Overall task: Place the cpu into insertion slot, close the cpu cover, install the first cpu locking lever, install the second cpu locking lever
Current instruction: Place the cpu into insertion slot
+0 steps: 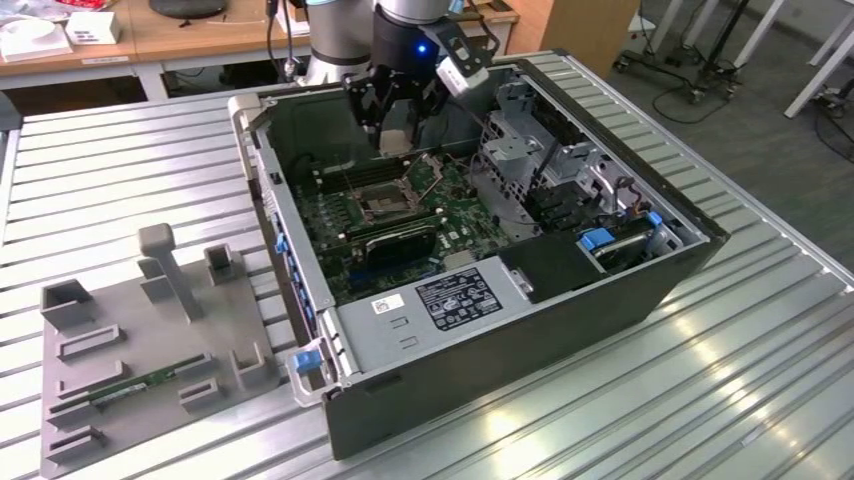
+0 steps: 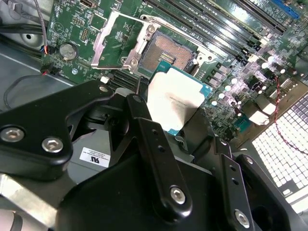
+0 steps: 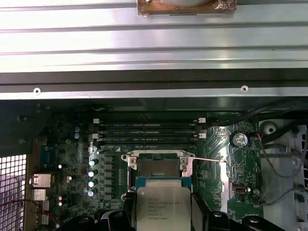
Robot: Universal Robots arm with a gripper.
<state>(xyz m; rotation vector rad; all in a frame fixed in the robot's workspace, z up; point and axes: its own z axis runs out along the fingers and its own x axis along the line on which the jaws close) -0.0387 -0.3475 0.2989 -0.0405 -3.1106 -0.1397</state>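
Two gripper (image 2: 178, 120) fingers (image 2: 149, 139) pinch the cpu (image 2: 175, 103) by opposite edges — light, stiff, probably fragile underneath (edges only, I'd guess). It hangs clear of the open insertion slot (image 2: 166, 53), not seated, cpu cover (image 2: 118, 41) flipped back beside it.

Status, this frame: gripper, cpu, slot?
Gripper shut on cpu, hovering by insertion slot. Slot bare, cpu cover open. Nothing in the way.

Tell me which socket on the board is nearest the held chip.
The insertion slot, square and silver-rimmed, right beside the cpu; the long memory slots lie farther off.
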